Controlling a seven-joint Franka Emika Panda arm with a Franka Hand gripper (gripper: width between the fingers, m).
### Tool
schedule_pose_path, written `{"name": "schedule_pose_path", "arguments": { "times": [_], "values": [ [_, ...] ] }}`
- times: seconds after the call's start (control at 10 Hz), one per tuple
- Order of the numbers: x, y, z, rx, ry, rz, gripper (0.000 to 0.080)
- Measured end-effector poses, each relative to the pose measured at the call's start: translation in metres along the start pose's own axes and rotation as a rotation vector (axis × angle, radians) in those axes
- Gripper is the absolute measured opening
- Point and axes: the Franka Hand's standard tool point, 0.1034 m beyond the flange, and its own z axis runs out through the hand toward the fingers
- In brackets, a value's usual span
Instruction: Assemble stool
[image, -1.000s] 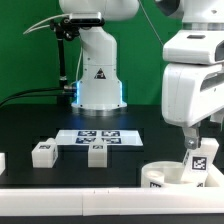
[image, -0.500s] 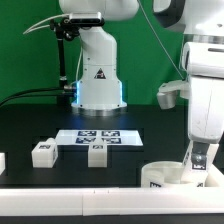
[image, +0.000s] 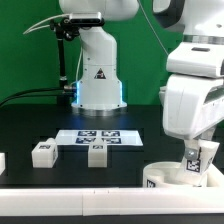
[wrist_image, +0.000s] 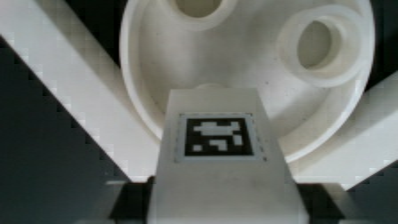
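The round white seat (image: 165, 176) lies at the front on the exterior view's right, against the white front bar. My gripper (image: 197, 160) is shut on a white tagged leg (image: 195, 163) and holds it leaning over the seat's right part. In the wrist view the leg (wrist_image: 217, 150) fills the middle between my dark fingers (wrist_image: 125, 205), its tag facing the camera, with the seat (wrist_image: 196, 60) and two of its sockets beyond it. Two more tagged legs (image: 43, 152) (image: 97, 153) lie on the table at the exterior view's left and middle.
The marker board (image: 98, 138) lies flat in front of the robot base (image: 98, 85). A long white bar (image: 70, 205) edges the front of the table. A small white piece (image: 2, 161) shows at the far left edge.
The arm's wrist has turned back and forth above the seat. The held leg stays over the seat's right part, slightly shifted. The other legs have not moved.
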Motion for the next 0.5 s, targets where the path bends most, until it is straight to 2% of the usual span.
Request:
{"name": "schedule_pose_path", "arguments": {
  "times": [0.1,0.5],
  "values": [
    [-0.0007,0.0084,0.0006,0.005,0.004,0.119,0.0335],
    [0.0000,0.0096,-0.0003,0.018,0.030,0.625,0.0337]
  ]
}}
